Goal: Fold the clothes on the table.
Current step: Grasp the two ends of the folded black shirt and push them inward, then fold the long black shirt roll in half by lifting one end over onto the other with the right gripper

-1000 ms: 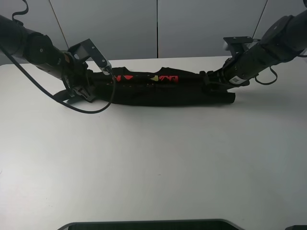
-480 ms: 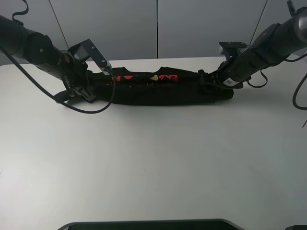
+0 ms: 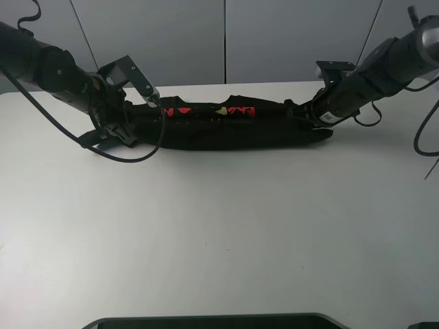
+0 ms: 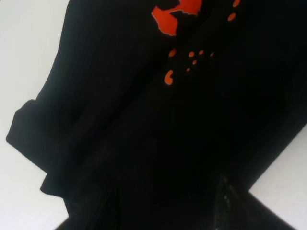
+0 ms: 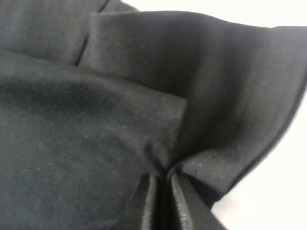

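The shirt lies as a long, narrow black band stretched between the two tools, on the far part of the desk. Its red and yellow print faces up, nearer the left tool than the right tool. The right tool sits at the opposite end of the band, and its wrist view shows the fingers pressed together, pinching a fold of the shirt. The left tool is at its own end of the band. Its wrist view is filled with black shirt and red print, and this tool is partly spread, not pressed together.
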